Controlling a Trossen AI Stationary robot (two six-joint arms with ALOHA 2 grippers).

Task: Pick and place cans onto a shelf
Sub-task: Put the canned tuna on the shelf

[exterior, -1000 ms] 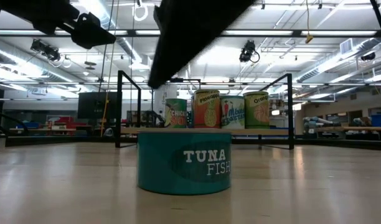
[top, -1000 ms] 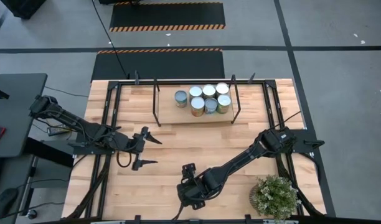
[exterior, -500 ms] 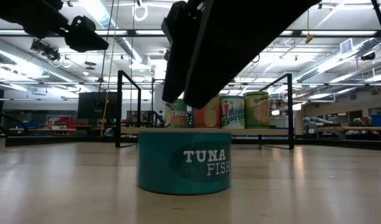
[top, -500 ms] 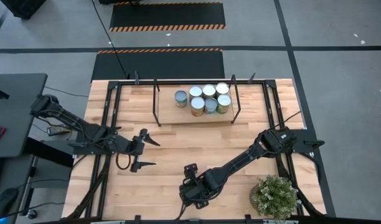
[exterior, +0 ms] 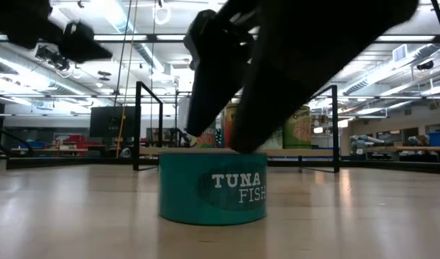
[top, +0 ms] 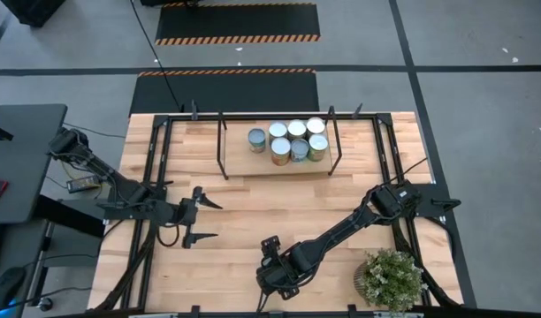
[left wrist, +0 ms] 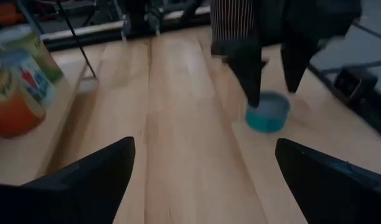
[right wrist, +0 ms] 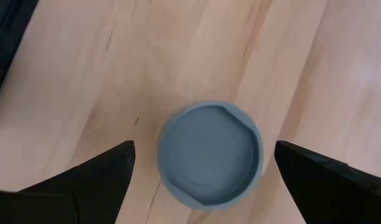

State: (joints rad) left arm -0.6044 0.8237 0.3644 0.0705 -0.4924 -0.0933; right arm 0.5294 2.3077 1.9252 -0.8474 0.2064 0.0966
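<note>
- One teal tuna fish can (exterior: 212,187) sat alone on the bare tabletop (top: 244,212) near its front edge, well apart from the shelf (top: 275,164) at the back, where seven cans (top: 290,140) stood already in a tight cluster.
- Directly above the tuna can hung the right gripper (right wrist: 203,158), pointing straight down. Its fingers were spread wide, one to each side of the pale-blue lid, with nothing held and no contact that I could see.
- By my reading the step in hand was the approach for the last pick. The next move would call for a short drop until the fingers flanked the can's wall, then a close on it.
- Off to the side waited the left gripper (top: 202,218), above the table's left half, its jaws apart and empty.
</note>
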